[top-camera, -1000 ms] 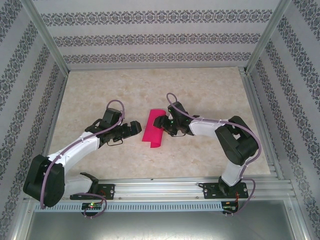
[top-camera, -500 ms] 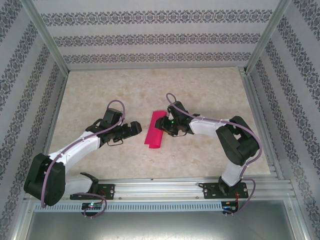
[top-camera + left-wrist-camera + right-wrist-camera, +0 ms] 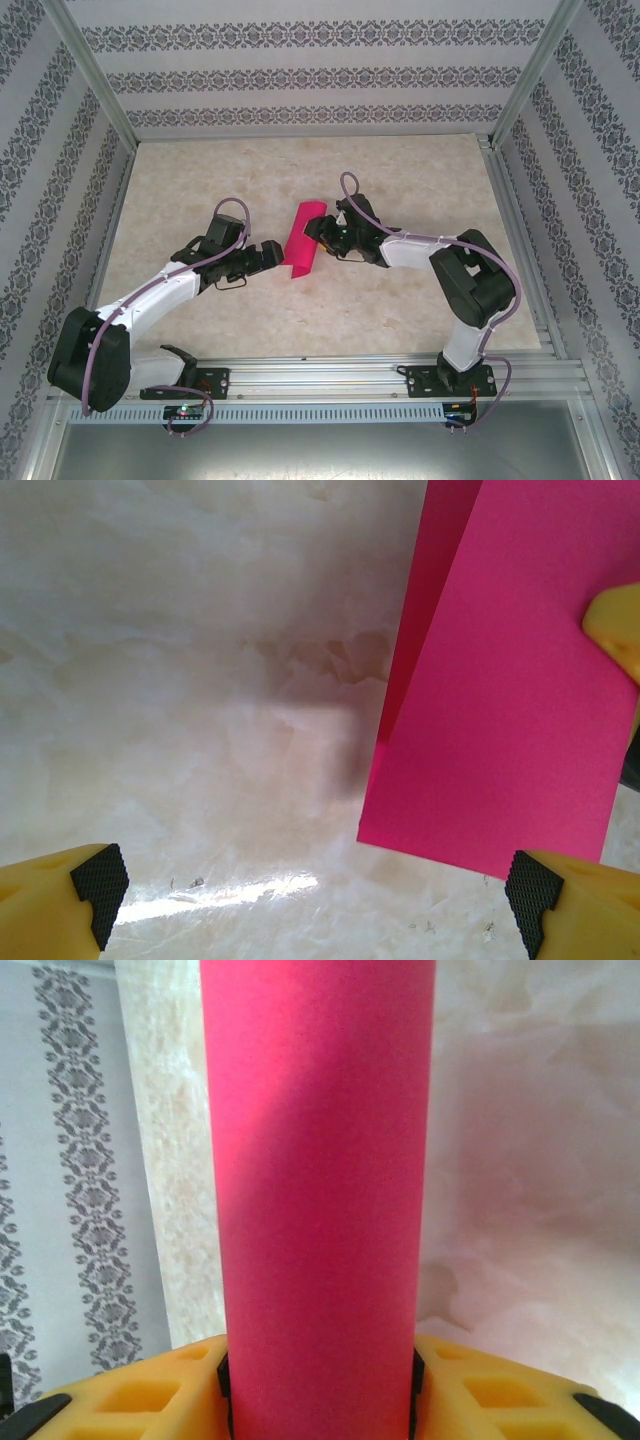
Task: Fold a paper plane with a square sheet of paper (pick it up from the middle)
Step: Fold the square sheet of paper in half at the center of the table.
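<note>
The square sheet of paper [image 3: 302,240] is magenta-pink and bowed into a narrow arch, lifted off the marble tabletop. My right gripper [image 3: 320,236] is shut on it, pinching its two side edges. In the right wrist view the sheet [image 3: 320,1160] rises as a curved pink column from between the yellow jaws of the right gripper [image 3: 320,1400]. My left gripper [image 3: 272,255] is open just left of the sheet's near end. In the left wrist view the sheet [image 3: 500,680] hangs at upper right, beyond the wide-apart pads of the left gripper [image 3: 315,900]. The paper plane is out of view.
The marble tabletop [image 3: 400,310] is bounded by aluminium rails [image 3: 380,375] at the front and sides. Patterned walls [image 3: 300,80] close the back and sides. A yellow finger of the right gripper [image 3: 615,630] shows at the right edge of the left wrist view.
The right gripper closed on the sheet's edges, bowing it narrower, and carried it up and toward the back off the table. The left arm barely moved.
</note>
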